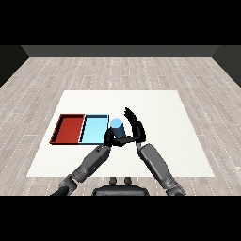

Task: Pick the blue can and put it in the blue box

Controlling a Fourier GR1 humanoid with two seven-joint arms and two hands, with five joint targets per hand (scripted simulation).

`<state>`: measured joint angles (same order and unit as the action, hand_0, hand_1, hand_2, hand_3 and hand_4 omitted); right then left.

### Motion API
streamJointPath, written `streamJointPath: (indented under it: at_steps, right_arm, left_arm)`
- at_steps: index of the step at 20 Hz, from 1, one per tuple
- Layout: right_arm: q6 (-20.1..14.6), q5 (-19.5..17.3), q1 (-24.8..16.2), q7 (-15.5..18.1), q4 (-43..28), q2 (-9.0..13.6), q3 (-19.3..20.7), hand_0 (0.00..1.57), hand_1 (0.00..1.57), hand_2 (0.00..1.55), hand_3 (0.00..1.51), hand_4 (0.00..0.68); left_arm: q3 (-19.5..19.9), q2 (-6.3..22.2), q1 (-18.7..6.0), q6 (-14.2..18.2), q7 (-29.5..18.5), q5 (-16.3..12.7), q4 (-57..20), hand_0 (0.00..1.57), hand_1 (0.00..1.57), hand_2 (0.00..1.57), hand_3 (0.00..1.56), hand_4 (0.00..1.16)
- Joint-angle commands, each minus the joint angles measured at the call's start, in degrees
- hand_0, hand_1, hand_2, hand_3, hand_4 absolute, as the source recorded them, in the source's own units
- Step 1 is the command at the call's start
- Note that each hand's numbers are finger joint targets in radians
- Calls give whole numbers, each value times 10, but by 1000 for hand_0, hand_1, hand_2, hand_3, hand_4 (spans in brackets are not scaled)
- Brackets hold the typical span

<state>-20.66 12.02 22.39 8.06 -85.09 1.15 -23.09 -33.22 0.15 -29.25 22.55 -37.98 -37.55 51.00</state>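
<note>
The blue can (116,125) stands upright right at the right rim of the light blue tray (93,130). My right hand (135,128) is just off the can's right side, its fingers straight and pointing away from me past the can's top, its thumb low beside the can's base. The hand is open and not curled round the can. My left hand (109,137) sits just in front and left of the can, over the tray's near right corner, fingers closed round the can's lower part, holding it. The can's lower part is hidden behind the hands, so I cannot tell whether it rests on the table.
The red tray (68,129) lies directly left of the light blue one, sharing a wall with it. Both trays hold nothing. The white table (160,108) stretches to the right and beyond the hands.
</note>
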Motion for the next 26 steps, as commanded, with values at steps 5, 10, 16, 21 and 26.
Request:
streamJointPath:
  at_steps: [5,10,16,21,26]
  right_arm:
    - [51,63,-101,53,-116,31,75,0,0,0,0,0]
    - [45,100,-122,74,-108,14,130,0,0,0,0,0]
    - [71,125,-168,71,-131,37,165,0,0,0,0,0]
    - [87,128,-159,92,-89,27,167,0,0,0,0,0]
    - [97,134,-154,92,-71,32,181,0,0,0,0,0]
  left_arm:
    - [39,37,-9,10,30,33,21,1571,1571,1571,1536,1148]
    - [77,95,-58,16,73,48,-4,1571,1571,1571,1520,1149]
    - [84,147,-47,61,134,90,0,1571,1571,1571,1515,1146]
    - [73,192,-97,80,209,133,-117,1571,1571,1571,1495,1092]
    - [44,179,-140,87,308,171,-219,1571,1571,1520,1403,999]
